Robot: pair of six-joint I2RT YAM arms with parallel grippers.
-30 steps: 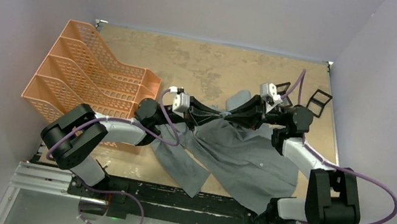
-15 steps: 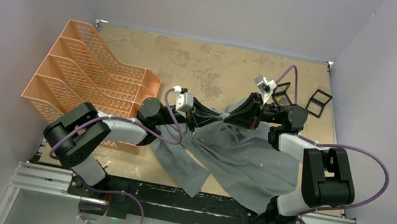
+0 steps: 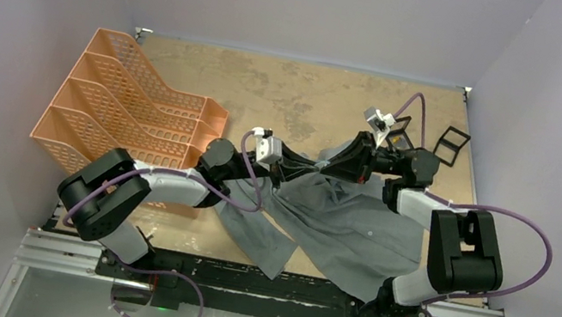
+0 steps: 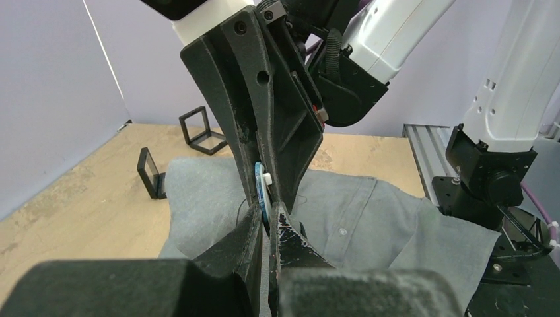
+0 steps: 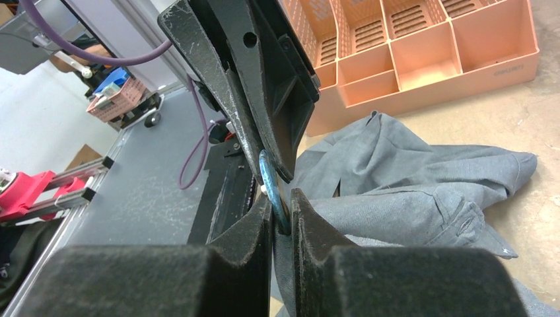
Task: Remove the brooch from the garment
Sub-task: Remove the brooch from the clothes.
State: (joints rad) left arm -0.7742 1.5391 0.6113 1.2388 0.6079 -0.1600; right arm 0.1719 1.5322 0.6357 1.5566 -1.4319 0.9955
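Note:
The garment, a grey button-up shirt, lies crumpled on the table, below my two grippers. It also shows in the left wrist view and the right wrist view. The brooch is a thin blue disc seen edge-on, with a small white part, held in the air above the shirt; it also shows in the right wrist view. My left gripper and right gripper meet tip to tip, each shut on the brooch's edge.
An orange tiered file tray stands at the left, also in the right wrist view. Small black frame stands sit at the back right, two of them in the left wrist view. A metal rail runs along the near edge.
My right arm has folded its elbow in and turned its wrist, staying at the brooch. My left gripper has shifted slightly down. Both stay closed at the same spot.

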